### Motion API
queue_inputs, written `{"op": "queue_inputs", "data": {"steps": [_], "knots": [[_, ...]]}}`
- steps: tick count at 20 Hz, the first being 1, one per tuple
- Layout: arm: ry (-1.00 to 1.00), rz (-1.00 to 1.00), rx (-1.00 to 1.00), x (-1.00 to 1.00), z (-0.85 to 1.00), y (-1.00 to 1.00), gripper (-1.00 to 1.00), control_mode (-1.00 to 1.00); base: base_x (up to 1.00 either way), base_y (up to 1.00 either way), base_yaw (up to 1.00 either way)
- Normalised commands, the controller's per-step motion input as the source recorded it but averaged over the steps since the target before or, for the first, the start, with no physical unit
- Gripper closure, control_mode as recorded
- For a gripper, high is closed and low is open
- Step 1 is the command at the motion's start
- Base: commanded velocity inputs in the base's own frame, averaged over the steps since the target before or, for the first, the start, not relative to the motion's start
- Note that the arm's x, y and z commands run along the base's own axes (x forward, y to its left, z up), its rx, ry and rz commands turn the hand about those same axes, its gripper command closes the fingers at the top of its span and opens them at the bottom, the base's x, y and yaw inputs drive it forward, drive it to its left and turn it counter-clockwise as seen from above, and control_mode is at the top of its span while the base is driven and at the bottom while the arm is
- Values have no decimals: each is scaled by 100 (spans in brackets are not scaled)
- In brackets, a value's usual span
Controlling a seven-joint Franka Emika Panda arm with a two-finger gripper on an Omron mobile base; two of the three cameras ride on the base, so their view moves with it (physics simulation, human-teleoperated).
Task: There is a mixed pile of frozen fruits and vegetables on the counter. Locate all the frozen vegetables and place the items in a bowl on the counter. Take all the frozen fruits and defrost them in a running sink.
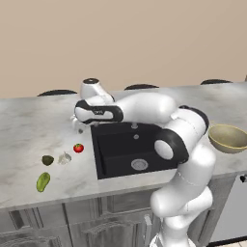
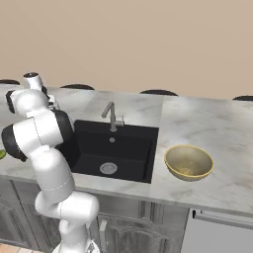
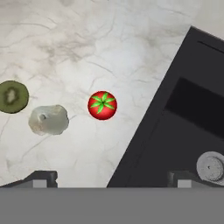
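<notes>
**Tomato: handling assessment**

End effector (image 3: pixel 112 178) hangs with jaws spread wide and empty above the counter (image 3: pixel 65 39). The tomato (image 3: pixel 102 105) sits just beside the sink (image 3: pixel 183 122). Judged light, glossy, slippery, round; grip across its widest middle.

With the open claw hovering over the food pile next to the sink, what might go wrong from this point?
1. The tomato is round and glossy; it may roll from the claw, and the sink edge lies close beside it.
2. The garlic bulb and the kiwi half sit close together, so a grab for one may nudge or catch the other.
3. The bowl stands across the sink, so a loosely held vegetable might drop into the basin on the way.
</notes>
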Motion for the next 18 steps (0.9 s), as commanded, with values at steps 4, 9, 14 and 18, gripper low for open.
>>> {"op": "queue_inputs", "data": {"steps": [4,9,14,18], "knots": [[20,4,1,9,-37,35,-100,-100,0,0,0],[12,0,-1,19,-20,4,-100,-100,0,0,0],[8,0,-1,10,-11,4,-100,-100,0,0,0],[0,1,-3,22,-19,12,-100,-100,0,0,0]]}}
